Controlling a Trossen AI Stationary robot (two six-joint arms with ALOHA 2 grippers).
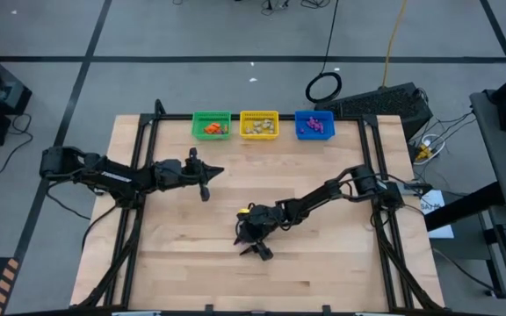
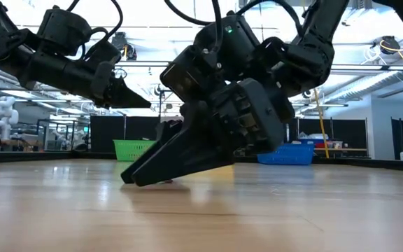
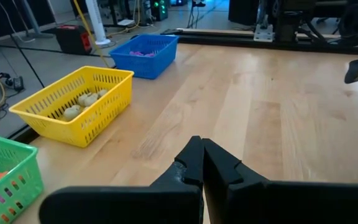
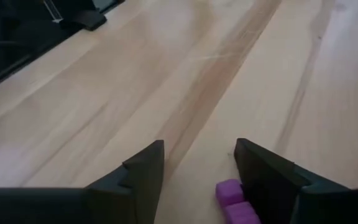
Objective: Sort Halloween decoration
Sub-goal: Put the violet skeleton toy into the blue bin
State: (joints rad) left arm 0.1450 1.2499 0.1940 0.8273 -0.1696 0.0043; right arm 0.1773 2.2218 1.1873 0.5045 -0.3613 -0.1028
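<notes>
Purple trinket [image 4: 233, 200] between spread right pincer [image 4: 199, 163] tips, low on table [image 4: 92, 93].
Left pincer [image 3: 202, 155] clenched empty, raised near baskets.

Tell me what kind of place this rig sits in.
Likely a robotics lab or test hall. The low view shows an open room with ceiling strip lights and a white humanoid robot; the high view shows floor cables around the wooden table.
</notes>
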